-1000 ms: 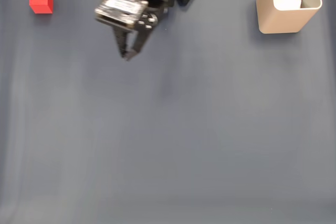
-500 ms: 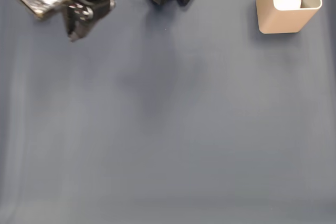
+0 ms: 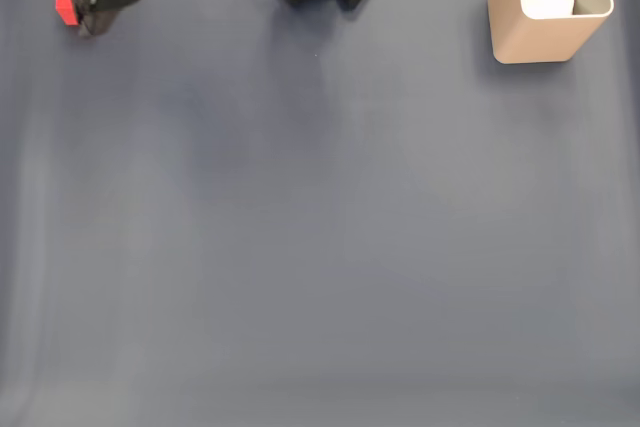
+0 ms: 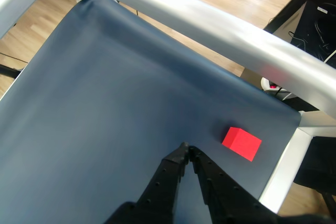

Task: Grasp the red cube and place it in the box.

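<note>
One gripper (image 4: 187,148), empty with its fingers pinched together, is hovering just left of the cube (image 4: 241,143) in the wrist view, so I am judging it needs opening wide and shifting right before descending, the box (image 3: 548,29) sitting far right.

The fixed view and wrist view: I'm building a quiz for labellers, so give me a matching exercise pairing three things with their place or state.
Things:
1. red cube
2. box
3. end effector

Descriptions:
A. fingertips together, nothing between them
B. top right corner of the fixed view
C. on the mat near its corner, beside the fingertips

Pairs: 1-C, 2-B, 3-A
</note>
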Robot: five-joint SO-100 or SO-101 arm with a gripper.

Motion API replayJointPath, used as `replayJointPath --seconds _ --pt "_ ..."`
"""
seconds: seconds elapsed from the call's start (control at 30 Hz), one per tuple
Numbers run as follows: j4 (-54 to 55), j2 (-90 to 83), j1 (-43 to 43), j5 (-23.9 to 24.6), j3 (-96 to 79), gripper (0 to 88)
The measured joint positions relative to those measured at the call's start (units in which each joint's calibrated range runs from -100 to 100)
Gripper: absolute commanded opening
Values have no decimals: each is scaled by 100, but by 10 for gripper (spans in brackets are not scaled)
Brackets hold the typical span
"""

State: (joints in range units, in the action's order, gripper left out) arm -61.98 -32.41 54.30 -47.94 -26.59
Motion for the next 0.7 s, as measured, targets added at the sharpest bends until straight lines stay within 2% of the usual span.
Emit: replayJointPath --seconds 0.7 --pt "-528 588 1421 -15 219 2"
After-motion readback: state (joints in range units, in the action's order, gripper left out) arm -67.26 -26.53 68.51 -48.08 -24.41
